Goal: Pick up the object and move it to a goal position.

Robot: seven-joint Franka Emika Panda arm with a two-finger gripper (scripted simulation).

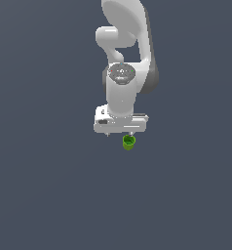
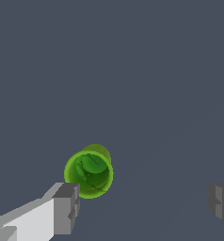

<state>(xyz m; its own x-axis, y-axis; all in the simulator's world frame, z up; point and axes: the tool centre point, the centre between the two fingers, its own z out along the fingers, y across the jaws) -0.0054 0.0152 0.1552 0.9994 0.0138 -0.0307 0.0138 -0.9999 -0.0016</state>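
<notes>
1. My gripper (image 2: 142,207) is standing wide apart, one grey fingertip (image 2: 67,207) just beside the green cup (image 2: 89,173), the other far across.
2. The cup is sitting upright, its dark hollow facing me, nearer one finger than centred.
3. In the exterior view, my gripper (image 1: 120,133) is hanging just above the cup (image 1: 128,142), over the plain grey ground (image 1: 40,195).

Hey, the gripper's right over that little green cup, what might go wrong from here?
1. The green cup sits off-centre, close beside one finger of the open gripper. Descending as is, that finger may land on the rim and tip it.
2. Closing off-centre would likely shove the cup sideways before the far finger meets it.
</notes>
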